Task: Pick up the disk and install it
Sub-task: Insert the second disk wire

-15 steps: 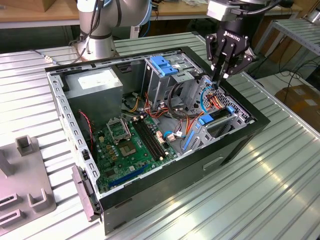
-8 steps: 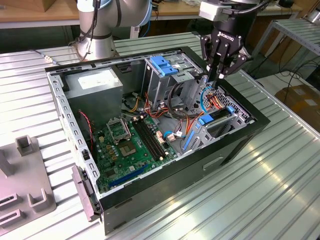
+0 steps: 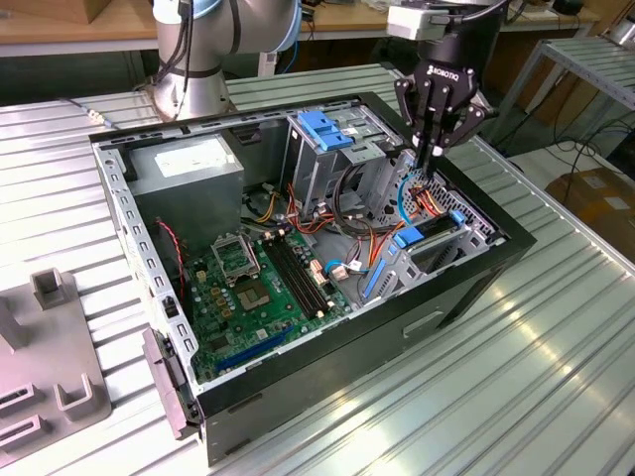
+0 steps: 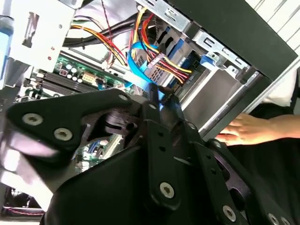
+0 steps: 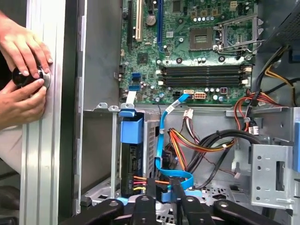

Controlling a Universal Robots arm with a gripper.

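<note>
The open computer case (image 3: 466, 288) lies on a ribbed metal bench (image 3: 556, 377) in a workshop. The disk (image 5: 131, 164) already sits in its bay at the case's front corner, blue rail (image 5: 131, 129) uppermost. Your gripper (image 3: 435, 151) hovers just above the cable end, fingers nearly together around the blue data cable (image 5: 176, 180). Keep the cables clear of the bay. The ROBOTIQ print on the gripper is legible.

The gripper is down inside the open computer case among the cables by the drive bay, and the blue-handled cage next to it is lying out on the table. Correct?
Not quite. The gripper is down among the cables, but the blue-handled cage is mounted inside the computer case, not on the table. The exterior view shows this.
</note>
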